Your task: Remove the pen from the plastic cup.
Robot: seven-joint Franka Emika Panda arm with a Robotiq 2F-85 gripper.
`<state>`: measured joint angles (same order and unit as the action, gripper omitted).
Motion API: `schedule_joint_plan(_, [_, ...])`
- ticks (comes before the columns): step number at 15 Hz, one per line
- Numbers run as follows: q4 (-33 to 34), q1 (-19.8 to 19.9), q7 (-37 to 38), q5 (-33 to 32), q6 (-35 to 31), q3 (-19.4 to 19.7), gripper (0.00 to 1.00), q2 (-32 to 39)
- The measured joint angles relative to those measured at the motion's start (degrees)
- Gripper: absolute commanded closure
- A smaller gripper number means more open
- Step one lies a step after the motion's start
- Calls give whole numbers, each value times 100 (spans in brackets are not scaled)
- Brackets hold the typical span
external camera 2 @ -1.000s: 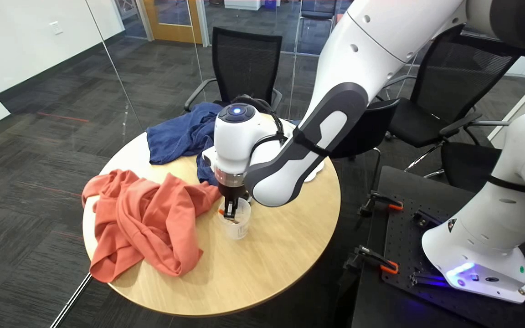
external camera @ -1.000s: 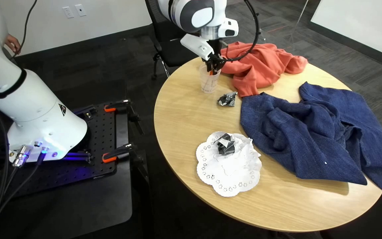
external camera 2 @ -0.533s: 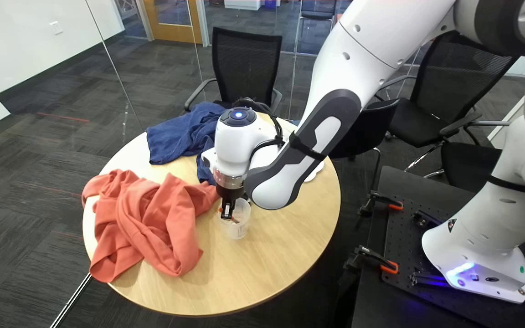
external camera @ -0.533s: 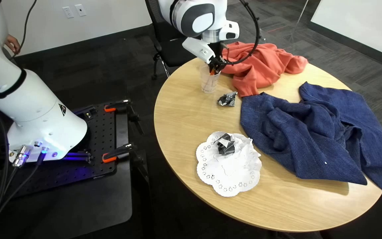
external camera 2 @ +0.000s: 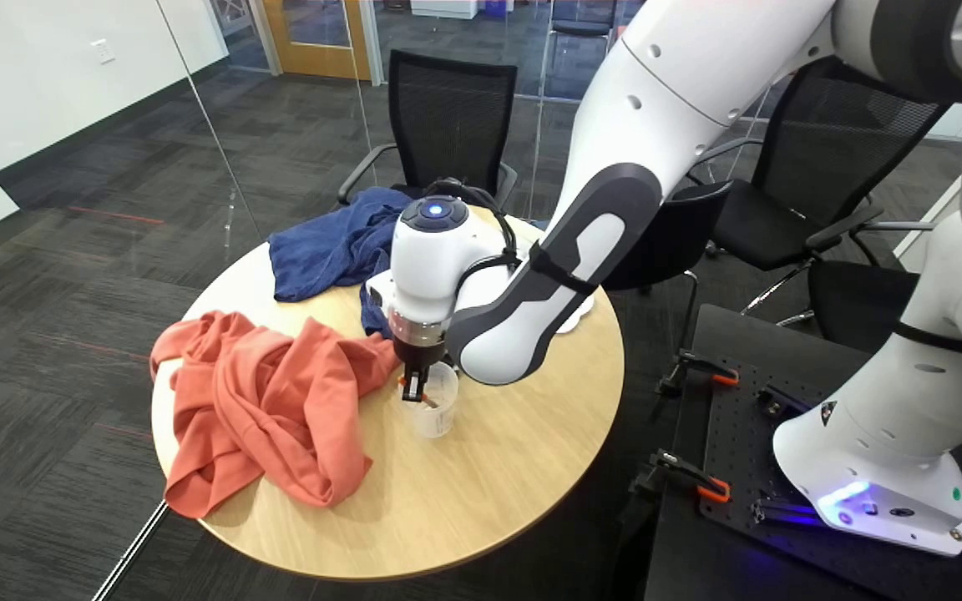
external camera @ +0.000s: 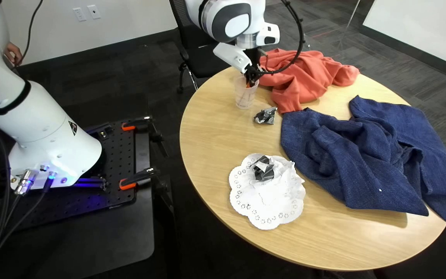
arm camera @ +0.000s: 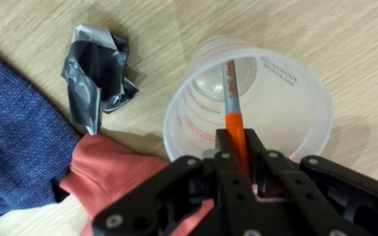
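Gripper (arm camera: 236,135) sits slightly nearer the red cloth (external camera: 312,75) than before; its fingers (arm camera: 221,142) pinch the orange-topped pen (arm camera: 234,121). Its grey end remains inside the plastic cup (arm camera: 284,106).

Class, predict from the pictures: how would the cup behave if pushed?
The cup is probably light: it looks thin-walled and translucent. Pushed high up, it would likely tip, since it narrows toward the bottom. The pen inside, held by the tool, might steady it.

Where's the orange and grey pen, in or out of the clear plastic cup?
Partly in, at least: the wrist view shows the pen, grey part inside the cup, top end hidden.
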<state>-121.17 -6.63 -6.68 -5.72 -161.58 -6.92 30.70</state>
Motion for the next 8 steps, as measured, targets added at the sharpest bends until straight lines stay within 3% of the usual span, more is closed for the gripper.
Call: schedule_joint_plan(8, [-851, -274, 144, -261, -4, 107, 96, -1361])
